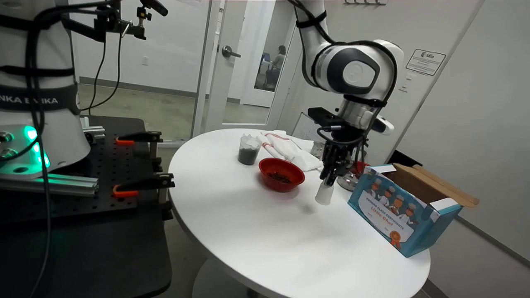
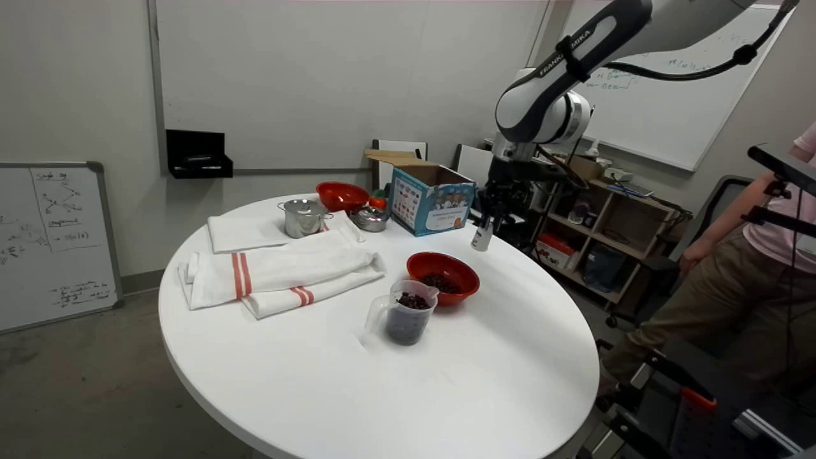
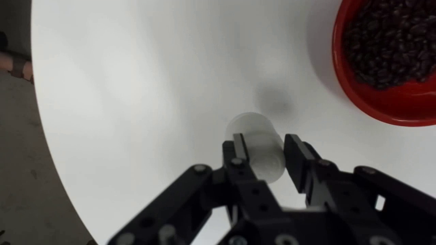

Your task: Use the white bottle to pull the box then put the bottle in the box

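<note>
The white bottle point(image 1: 324, 194) is between the fingers of my gripper point(image 1: 329, 179), in contact with both. It is slightly tilted, and its shadow lies apart from it on the table, so it looks held a little above the surface. It also shows in an exterior view point(image 2: 482, 237) and below the fingertips in the wrist view point(image 3: 257, 131). The blue box point(image 1: 385, 215) stands on the table beside the bottle, apart from it, near the table's edge. Its top is open with brown flaps out; it also shows in an exterior view point(image 2: 417, 203). Its inside floor is hidden.
A red bowl point(image 1: 281, 186) of dark beans stands near the bottle. Beyond are a measuring cup point(image 2: 408, 322) of beans, white towels point(image 2: 287, 271), a steel pot point(image 2: 304, 220), a steel lidded pan point(image 2: 371, 220) and another red bowl point(image 2: 341, 194). The round table point(image 1: 256, 244) has an open edge.
</note>
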You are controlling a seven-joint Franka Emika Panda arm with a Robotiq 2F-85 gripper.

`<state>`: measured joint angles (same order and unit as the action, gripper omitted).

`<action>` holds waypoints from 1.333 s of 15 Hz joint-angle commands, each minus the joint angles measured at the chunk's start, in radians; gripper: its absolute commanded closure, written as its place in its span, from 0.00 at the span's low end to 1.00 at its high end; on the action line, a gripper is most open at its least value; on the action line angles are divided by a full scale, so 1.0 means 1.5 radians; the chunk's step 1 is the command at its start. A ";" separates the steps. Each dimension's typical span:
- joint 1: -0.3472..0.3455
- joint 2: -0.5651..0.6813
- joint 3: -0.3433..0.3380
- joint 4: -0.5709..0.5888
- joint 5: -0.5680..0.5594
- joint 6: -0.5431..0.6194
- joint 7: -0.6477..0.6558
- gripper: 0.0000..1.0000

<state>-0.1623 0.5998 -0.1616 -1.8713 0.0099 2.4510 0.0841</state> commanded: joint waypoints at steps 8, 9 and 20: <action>0.049 -0.077 -0.001 0.047 -0.030 -0.067 0.028 0.90; 0.049 -0.090 -0.002 0.057 -0.029 -0.076 0.032 0.90; 0.043 -0.142 0.018 0.158 -0.017 -0.164 0.029 0.91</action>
<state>-0.0905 0.3868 -0.1421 -1.6373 -0.0120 2.2073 0.1263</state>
